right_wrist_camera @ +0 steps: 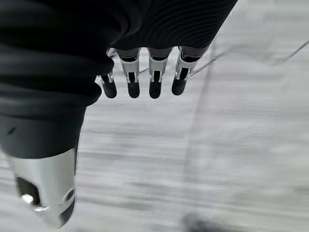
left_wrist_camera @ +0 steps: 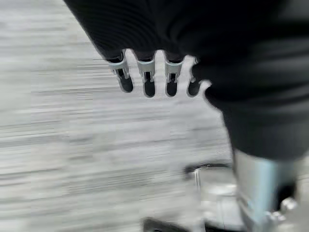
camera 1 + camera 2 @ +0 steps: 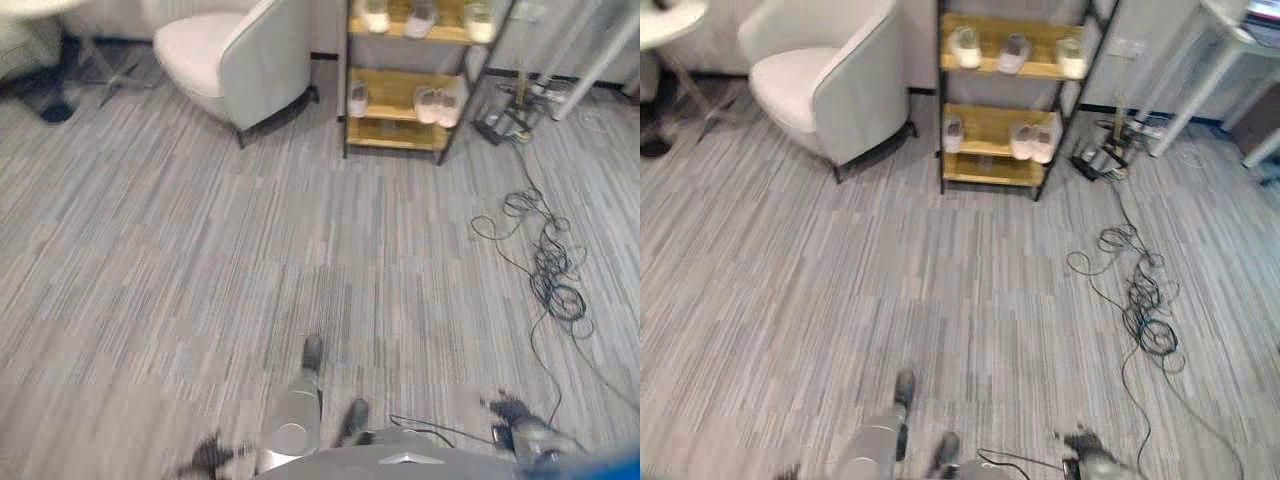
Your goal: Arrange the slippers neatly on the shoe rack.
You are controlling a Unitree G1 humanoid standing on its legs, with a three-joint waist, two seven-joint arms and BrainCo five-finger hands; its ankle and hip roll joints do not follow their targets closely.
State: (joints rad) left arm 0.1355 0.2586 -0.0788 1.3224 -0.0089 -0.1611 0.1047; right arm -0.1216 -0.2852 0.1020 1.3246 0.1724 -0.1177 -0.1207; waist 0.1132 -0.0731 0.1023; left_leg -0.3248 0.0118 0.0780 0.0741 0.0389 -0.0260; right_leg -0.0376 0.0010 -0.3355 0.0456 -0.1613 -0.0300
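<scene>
No slipper was being handled; the step in hand was judged to be either the start or the very end of the task, since both hands were empty and the rack stood well away across the floor. The next move, if any was left, would call for walking up to the rack and checking that the pairs sat side by side.

The carpet (image 3: 840, 290) was seen as a wide field of grey striped pile, flat and matte. A pale armchair (image 3: 825, 80) with a rounded, padded shell stood near the rack's left. The rack (image 3: 990, 170) was made of thin black metal posts and yellowish wooden shelves. Pale slippers (image 3: 1032, 140), soft and rounded, were set on the lower shelf, with a lone one (image 3: 954, 133) apart from the pair; three more (image 3: 1013, 52) were lined along the upper shelf. A thin dark cord (image 3: 1140, 290) lay in loose coils on the carpet to the right.

The left hand (image 2: 149, 79) was held over bare carpet with fingers hanging relaxed and slightly apart, nothing pinched. The right hand (image 1: 145, 79) was held likewise, loose and empty.
</scene>
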